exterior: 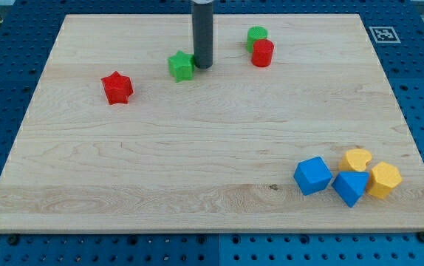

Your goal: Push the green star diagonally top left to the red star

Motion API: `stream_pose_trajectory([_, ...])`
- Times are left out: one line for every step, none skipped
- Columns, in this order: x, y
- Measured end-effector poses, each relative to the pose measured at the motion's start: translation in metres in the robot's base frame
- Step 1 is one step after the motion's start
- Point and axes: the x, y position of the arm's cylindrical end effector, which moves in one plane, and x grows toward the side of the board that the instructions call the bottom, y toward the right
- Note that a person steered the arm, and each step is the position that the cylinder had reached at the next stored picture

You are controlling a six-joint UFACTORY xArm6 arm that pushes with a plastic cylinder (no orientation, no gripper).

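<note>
Tip set at the green star, push under way.
The green star (181, 66) sits near the worktop's (197, 162) top, my tip (202, 66) touching its right side; no gripper here, nothing held. Next: steer it left toward the red star (117, 87).

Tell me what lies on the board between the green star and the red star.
Nothing: in the camera view, only bare wood separates the green star from the red star. My tip sits at the green star's right side.
</note>
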Motion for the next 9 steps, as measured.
stream_pose_trajectory([0.01, -0.017])
stream_pose_trajectory([0.022, -0.032])
stream_pose_trajectory([0.023, -0.056])
stream_pose_trajectory([0.023, -0.083])
stream_pose_trajectory([0.023, -0.109])
stream_pose_trajectory([0.023, -0.129])
stream_pose_trajectory([0.023, -0.128])
stream_pose_trajectory([0.022, -0.104])
stream_pose_trajectory([0.022, -0.103])
